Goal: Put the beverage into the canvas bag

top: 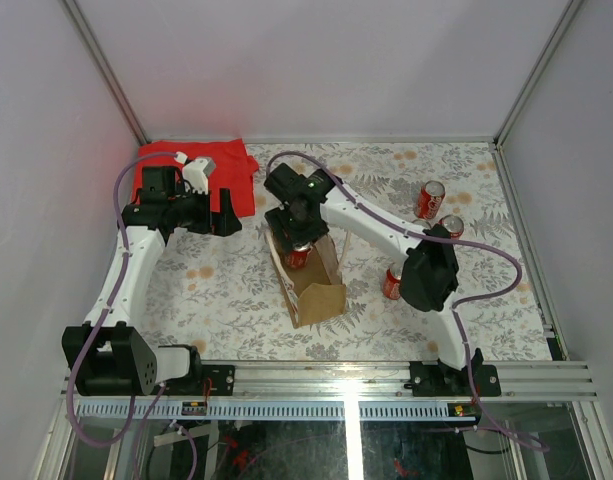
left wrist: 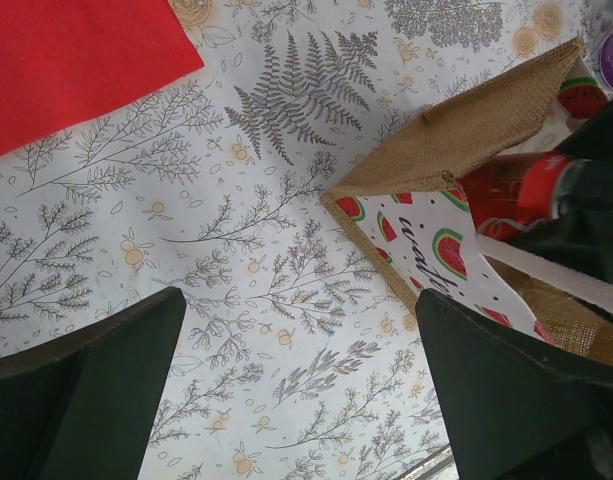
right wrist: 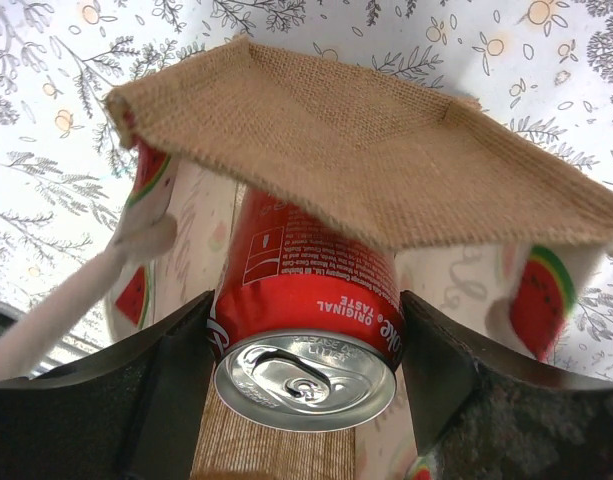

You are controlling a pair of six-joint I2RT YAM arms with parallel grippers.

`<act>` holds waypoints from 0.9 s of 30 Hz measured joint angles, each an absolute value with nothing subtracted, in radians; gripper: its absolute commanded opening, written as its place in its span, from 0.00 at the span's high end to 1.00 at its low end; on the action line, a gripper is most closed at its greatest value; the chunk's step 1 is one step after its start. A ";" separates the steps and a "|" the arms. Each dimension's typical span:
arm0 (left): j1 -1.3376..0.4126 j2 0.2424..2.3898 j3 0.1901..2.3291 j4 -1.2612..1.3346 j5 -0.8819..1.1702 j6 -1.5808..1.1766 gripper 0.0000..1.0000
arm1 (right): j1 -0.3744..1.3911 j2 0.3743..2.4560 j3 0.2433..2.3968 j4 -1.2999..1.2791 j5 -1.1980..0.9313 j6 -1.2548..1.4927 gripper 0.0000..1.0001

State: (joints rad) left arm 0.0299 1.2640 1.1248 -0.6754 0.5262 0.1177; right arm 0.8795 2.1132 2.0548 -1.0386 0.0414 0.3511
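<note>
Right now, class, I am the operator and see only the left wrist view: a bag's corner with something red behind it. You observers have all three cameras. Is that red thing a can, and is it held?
Observer: Yes. The right wrist view shows the right jaws shut on a red can, its pull-tab end facing the camera.
Operator: Is it inside yet?
Observer: Partly. Its lower end is hidden behind the burlap edge of the bag; its top is outside.
Operator: Any other cans?
Observer: Three, from above: a far can, a middle can and a near can, on the table right of the bag.
</note>
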 measured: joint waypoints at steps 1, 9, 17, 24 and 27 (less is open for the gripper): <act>0.030 1.264 1.125 -0.676 0.526 0.118 0.00 | 0.879 2.126 2.059 -1.037 0.041 0.351 0.99; 0.030 1.264 1.120 -0.675 0.527 0.118 0.00 | 0.879 2.164 2.061 -1.032 0.043 0.351 0.99; 0.030 1.264 1.114 -0.675 0.528 0.118 0.00 | 0.879 2.165 2.061 -1.001 0.042 0.352 0.98; 0.030 1.264 1.113 -0.675 0.534 0.118 0.00 | 0.884 2.191 2.057 -0.975 0.039 0.360 0.97; 0.030 1.263 1.109 -0.675 0.534 0.118 0.00 | 0.885 2.193 2.035 -0.953 0.034 0.368 0.97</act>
State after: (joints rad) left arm 0.0299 1.2629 1.1088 -0.6746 0.5343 0.1181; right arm 0.8848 2.1925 2.0346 -0.9531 0.0341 0.3676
